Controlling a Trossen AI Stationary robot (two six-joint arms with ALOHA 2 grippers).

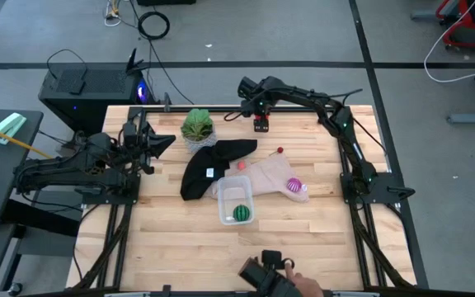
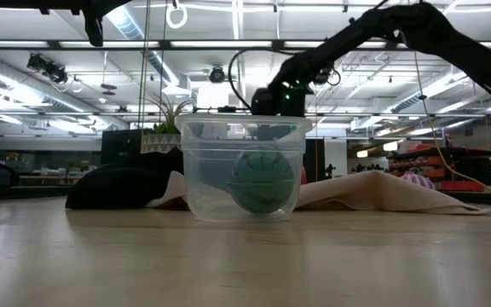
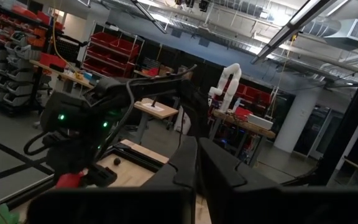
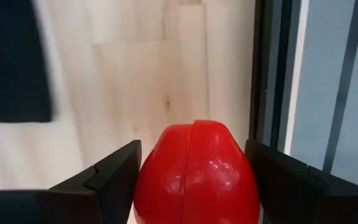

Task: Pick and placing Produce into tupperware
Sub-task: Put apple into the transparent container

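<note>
Light wooden table (image 1: 303,247) with clear tub (image 1: 236,200), black cloth (image 1: 204,169), beige cloth (image 1: 266,175) (partly overlapping) and potted plant (image 1: 197,125).

Sat near the table's (image 1: 303,247) middle: tupperware (image 1: 236,200), with a melon-like fruit (image 1: 241,213) inside. Lay just behind it, touching: two cloths (image 1: 209,167), with a small fruit (image 1: 294,186) resting on the right-hand one. Stood behind the cloths, toward the far edge: a leafy plant (image 1: 197,125). Hung at the far edge, right of the plant: right gripper (image 1: 261,124), a fruit (image 4: 194,174) between its fingers. Waited at the left edge: left gripper (image 1: 151,144).
</note>
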